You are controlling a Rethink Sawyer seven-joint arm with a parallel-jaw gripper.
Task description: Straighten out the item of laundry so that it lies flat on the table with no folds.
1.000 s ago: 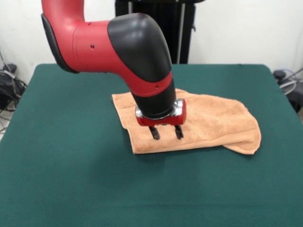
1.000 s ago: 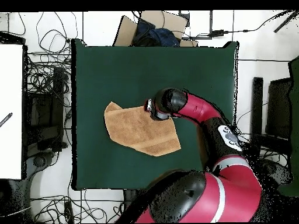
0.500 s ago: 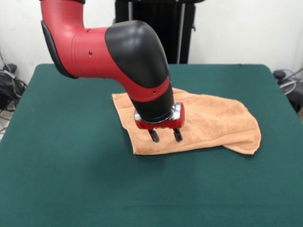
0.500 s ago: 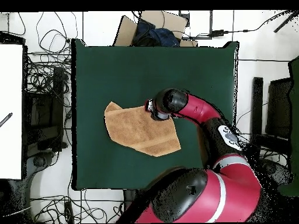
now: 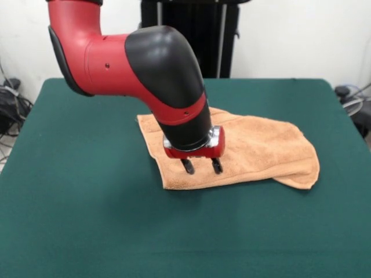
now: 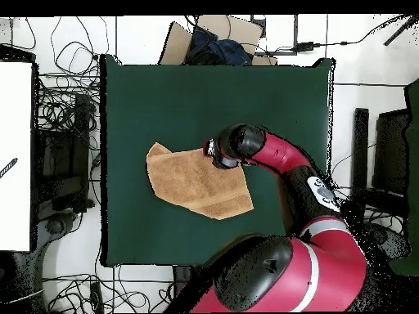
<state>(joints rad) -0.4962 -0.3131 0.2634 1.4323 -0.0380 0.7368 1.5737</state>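
The item of laundry [image 5: 261, 152] is a peach-orange towel lying folded over on the green table [image 5: 87, 220], with a rounded doubled end at its right in the front view. My gripper [image 5: 202, 167] hangs just above the towel's front left part, its two dark fingers [image 5: 188, 167] apart and open, holding nothing. In the overhead view the towel [image 6: 192, 181] lies mid-table and the gripper head [image 6: 219, 153] covers its upper right corner.
Cables, boxes and equipment [image 6: 57, 155] crowd the floor around the table in the overhead view. A black stand [image 5: 191, 23] rises behind the table's far edge.
The gripper has sunk slightly over the towel. The towel has not moved.
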